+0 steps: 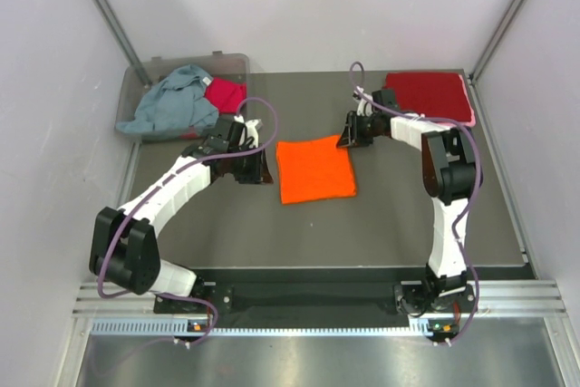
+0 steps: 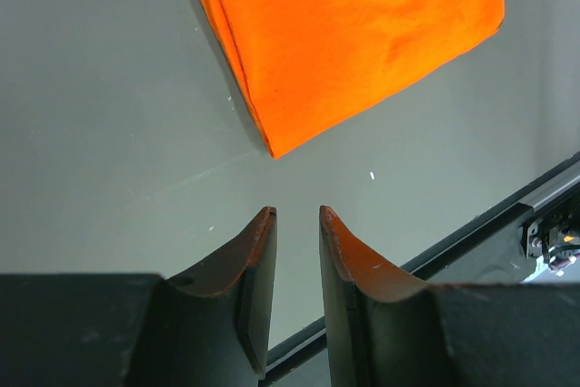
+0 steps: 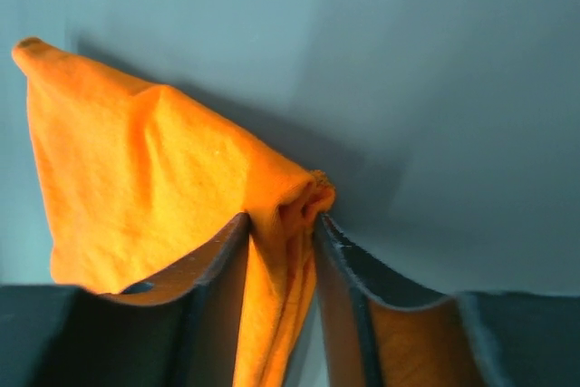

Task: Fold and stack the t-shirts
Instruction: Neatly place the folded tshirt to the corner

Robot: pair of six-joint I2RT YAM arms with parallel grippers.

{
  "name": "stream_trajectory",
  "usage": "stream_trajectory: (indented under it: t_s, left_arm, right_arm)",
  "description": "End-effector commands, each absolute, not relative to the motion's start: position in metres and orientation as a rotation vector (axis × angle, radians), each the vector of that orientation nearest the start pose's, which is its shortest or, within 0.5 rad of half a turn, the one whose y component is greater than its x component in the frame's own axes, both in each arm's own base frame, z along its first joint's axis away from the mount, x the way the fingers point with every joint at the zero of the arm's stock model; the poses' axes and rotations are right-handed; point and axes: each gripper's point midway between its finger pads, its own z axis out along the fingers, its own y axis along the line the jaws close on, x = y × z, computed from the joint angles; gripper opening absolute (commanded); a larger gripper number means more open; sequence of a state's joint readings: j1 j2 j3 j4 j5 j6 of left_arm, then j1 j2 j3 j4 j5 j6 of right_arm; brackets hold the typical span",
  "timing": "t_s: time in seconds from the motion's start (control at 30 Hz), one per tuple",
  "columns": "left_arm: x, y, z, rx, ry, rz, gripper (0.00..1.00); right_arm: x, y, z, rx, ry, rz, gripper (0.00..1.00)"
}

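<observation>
Where the table [image 1: 272, 242] ends at the far left, a clear plastic bin [image 1: 237, 61] sits in the corner. A crumpled grey-blue tee [image 1: 172, 101] spills over its near rim, and a magenta tee [image 1: 225, 94] is bunched against that tee's right side; can't tell if it's fully inside the bin. Next over, the left gripper [image 1: 257, 169] is held up over the table just left of the orange tee [image 1: 314, 169], not touching it. Left wrist view: fingers a narrow gap apart, nothing between them, bare table underneath. The orange tee's nearest corner lies ahead of the tips with a strip of table between. So the left is released and empty. Orange tee is mid-table, folded to a rough square, flat except at its far-right corner. Right gripper [image 1: 348, 139] is at that corner. Right wrist view: it's opening at the cloth, corner bunched between both fingers, fabric sloping up to them, shadow on the table behind it. Far-right table corner: dark red tee [image 1: 426, 92] folded flat on top of a pink tee [image 1: 470, 106], of which only a thin edge shows along the right side. Both are well apart from the orange tee.
</observation>
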State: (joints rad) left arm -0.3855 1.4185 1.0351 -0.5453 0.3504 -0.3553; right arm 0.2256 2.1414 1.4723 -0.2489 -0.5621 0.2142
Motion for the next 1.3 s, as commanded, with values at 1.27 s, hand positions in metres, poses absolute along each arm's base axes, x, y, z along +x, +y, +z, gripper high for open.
stream_trajectory:
  t_s: [1.27]
  left_arm:
    - [0.28,-0.204,0.15,0.264,2.488,-0.847,0.31]
  right_arm:
    - [0.429,0.211,0.019,-0.388,2.573,0.8,0.48]
